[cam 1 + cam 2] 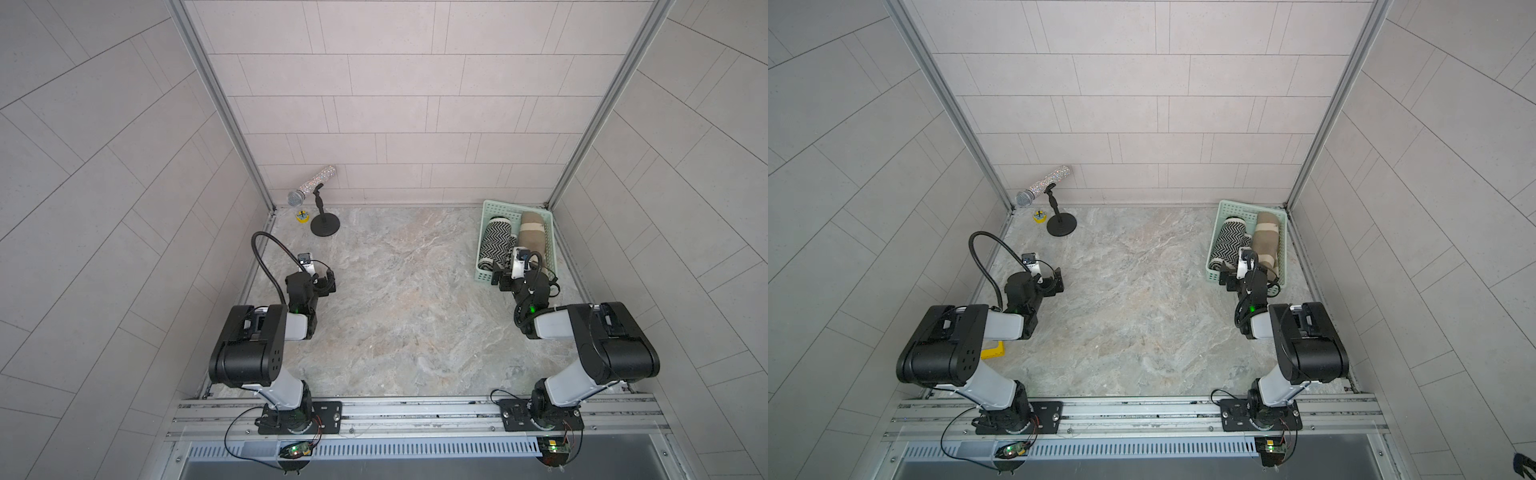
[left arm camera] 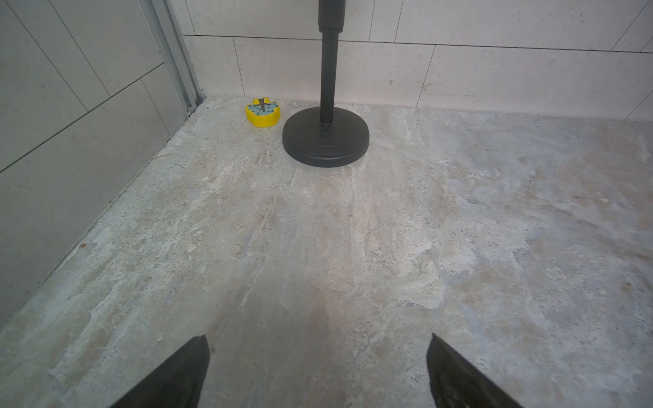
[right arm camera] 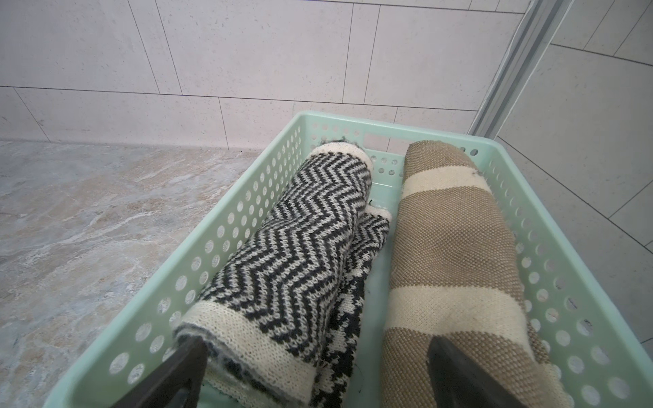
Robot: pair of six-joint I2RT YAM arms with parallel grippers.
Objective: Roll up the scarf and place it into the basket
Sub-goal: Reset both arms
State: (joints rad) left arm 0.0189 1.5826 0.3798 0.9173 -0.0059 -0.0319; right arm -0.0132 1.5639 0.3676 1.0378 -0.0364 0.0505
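Scarves, one black-and-white zigzag knit roll [image 3: 300,247] and one tan-and-cream striped roll [image 3: 452,254], lie side by side in the shallow mint-green perforated plastic basket [image 3: 226,226]. Right gripper [image 3: 316,348] has its fingers spread wide, one tip over each roll, gripping nothing. Over on the other side, left gripper [image 2: 318,348] gapes wide above the marble tabletop [image 2: 388,247].

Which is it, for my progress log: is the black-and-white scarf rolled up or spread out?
Rolled up: the black-and-white scarf lies as a roll inside the basket, beside a tan striped roll.

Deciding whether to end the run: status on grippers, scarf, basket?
Left gripper open, over bare table. Right gripper open above basket, holding nothing. Zigzag scarf and tan striped scarf rolled, side by side inside. Mic stand far corner, apart.
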